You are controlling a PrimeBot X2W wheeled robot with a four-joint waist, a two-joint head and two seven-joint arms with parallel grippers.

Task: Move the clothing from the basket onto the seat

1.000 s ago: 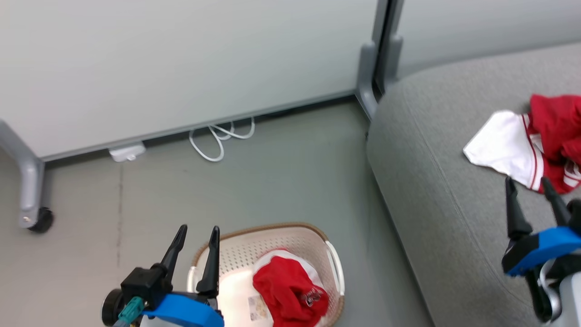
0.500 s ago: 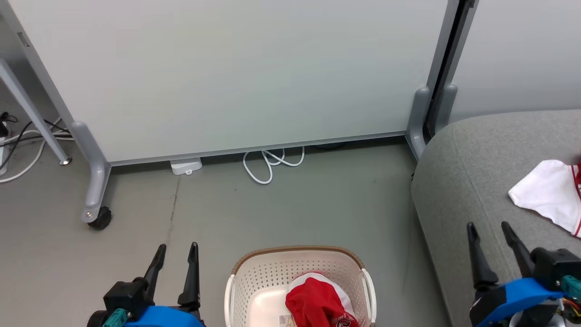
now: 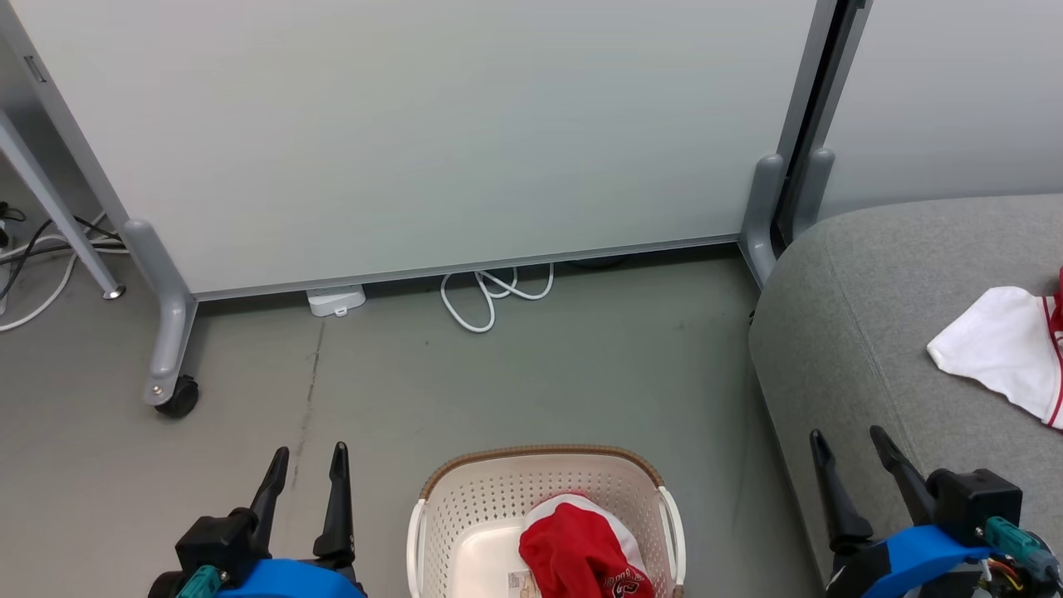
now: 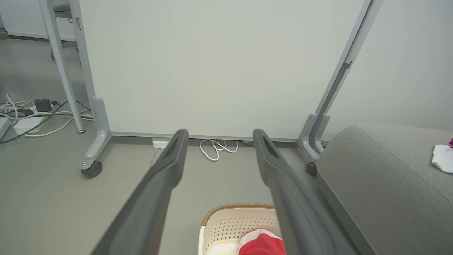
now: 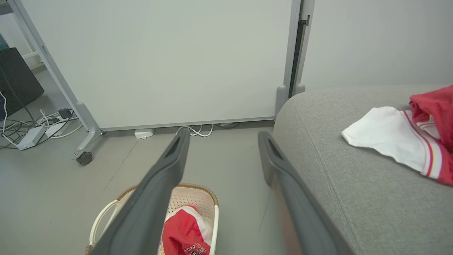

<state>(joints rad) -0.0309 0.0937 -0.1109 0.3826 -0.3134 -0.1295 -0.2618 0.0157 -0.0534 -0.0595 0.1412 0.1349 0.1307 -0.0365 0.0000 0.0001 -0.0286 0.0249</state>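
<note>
The cream basket (image 3: 465,507) with a brown rim stands on the floor at the bottom centre, holding a red garment (image 3: 577,552) with white edging. It appears too in the left wrist view (image 4: 230,223) and the right wrist view (image 5: 184,230). On the grey seat (image 3: 839,332) at the right lies a white garment with red stripes (image 3: 1001,349), and beside it a red one (image 5: 435,104). My left gripper (image 3: 307,465) is open, left of the basket. My right gripper (image 3: 851,448) is open over the seat's front edge. Both hold nothing.
A pale partition panel (image 3: 415,133) on grey legs with a castor (image 3: 176,397) stands behind the basket. A white cable loop (image 3: 490,295) and a white adapter (image 3: 336,301) lie at its foot. More cables (image 5: 35,127) trail on the floor at the far left.
The head camera has swung left, so the basket now sits centred and the seat's garments have slid to the right edge. Both grippers stay open and empty.
</note>
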